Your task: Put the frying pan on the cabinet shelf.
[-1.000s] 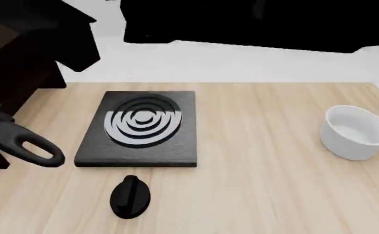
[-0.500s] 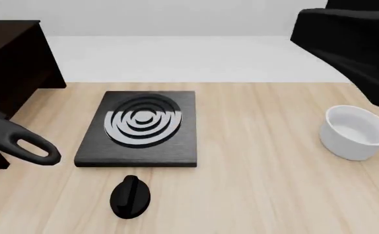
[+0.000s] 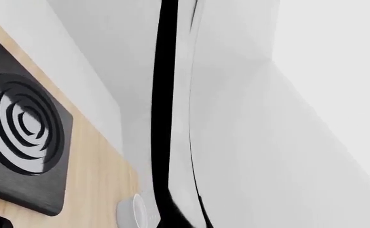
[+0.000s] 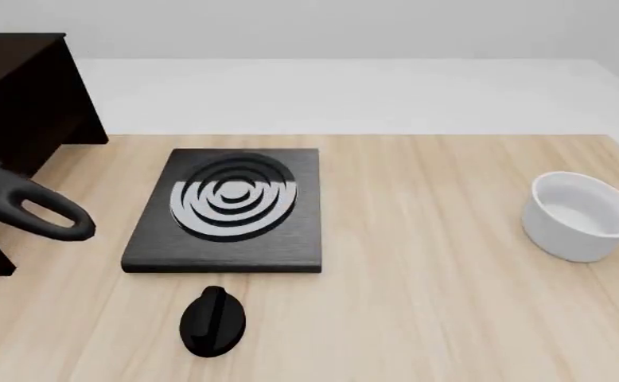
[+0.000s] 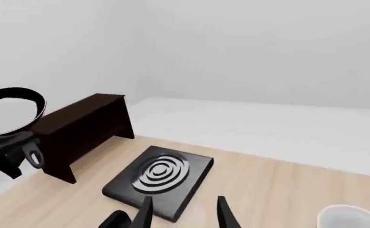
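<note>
The frying pan point(image 5: 10, 111) hangs in the air, tipped up on edge, above the near end of the dark brown cabinet point(image 5: 83, 133). My left gripper point(image 5: 7, 145) is shut on its handle, and the eyelet end point(image 4: 39, 213) sticks out at the left edge of the front view beside the cabinet point(image 4: 17, 95). In the left wrist view the pan shows nearly edge-on as a broad black and whitish band. The cabinet shelf itself is hidden. My right gripper point(image 5: 185, 216) stands open and empty high over the table.
A square black burner plate point(image 4: 230, 207) with silver rings lies left of the table's middle. In front of it is a small black knob point(image 4: 214, 322). A white bowl point(image 4: 580, 215) stands at the right edge.
The dark arm shapes that crossed the top of the front view have left it. The pan's handle has shifted a little left and up, toward the cabinet.
</note>
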`<action>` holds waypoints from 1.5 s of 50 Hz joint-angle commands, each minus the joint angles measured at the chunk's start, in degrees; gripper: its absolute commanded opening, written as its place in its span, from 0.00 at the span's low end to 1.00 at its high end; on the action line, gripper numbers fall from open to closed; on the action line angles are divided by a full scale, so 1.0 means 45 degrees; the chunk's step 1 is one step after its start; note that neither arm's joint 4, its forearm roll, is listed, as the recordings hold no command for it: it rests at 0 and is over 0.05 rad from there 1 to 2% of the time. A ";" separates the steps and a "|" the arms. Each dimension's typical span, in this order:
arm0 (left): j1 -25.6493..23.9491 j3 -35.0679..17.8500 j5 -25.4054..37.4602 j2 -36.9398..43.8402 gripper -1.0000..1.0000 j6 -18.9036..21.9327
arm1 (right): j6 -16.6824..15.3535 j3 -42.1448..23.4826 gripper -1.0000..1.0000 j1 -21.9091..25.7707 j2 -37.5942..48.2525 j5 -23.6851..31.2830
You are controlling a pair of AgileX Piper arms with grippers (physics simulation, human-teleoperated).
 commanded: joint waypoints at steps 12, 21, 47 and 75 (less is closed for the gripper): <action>0.0287 -0.3705 -0.0701 0.3363 0.00 0.1201 | 0.0567 0.0822 1.00 -0.1262 -0.1351 0.0414; 0.0672 -0.4155 -0.1895 0.4932 0.00 0.0582 | 0.0624 0.0944 1.00 -0.1290 -0.1351 0.0368; 0.3092 -0.6164 -0.4915 0.9717 0.00 -0.2101 | 0.0836 0.1008 1.00 -0.1285 -0.1354 0.0373; 0.5739 -0.6719 -0.8364 1.3396 0.00 -0.5663 | 0.1095 0.1283 1.00 -0.1274 -0.1212 0.0079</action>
